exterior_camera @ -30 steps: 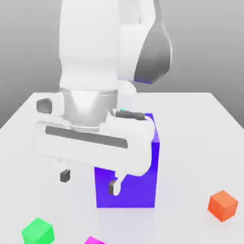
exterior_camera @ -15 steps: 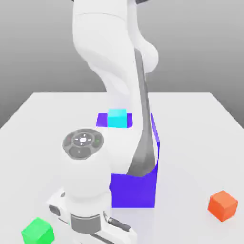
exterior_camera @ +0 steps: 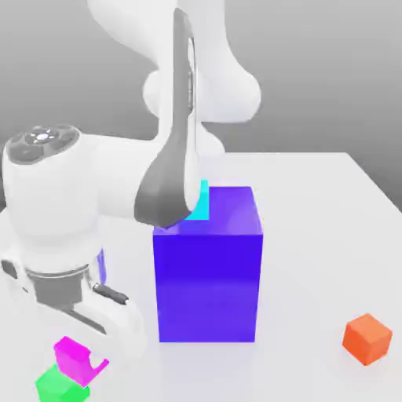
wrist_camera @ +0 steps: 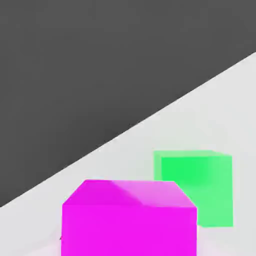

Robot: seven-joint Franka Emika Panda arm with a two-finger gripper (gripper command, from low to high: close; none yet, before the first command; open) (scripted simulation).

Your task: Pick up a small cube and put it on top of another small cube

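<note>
My arm reaches past the big blue block on the table. My gripper is closed on the pink cube, held just above the green cube. Carry step: next, centre it, lower, then release.

Simulated lab bench, no real room: flat white tabletop against a plain grey gradient backdrop, w/ a smooth white robot arm. Props are untextured solid-colour blocks, e.g. big blue-purple block & small orange cube.
</note>
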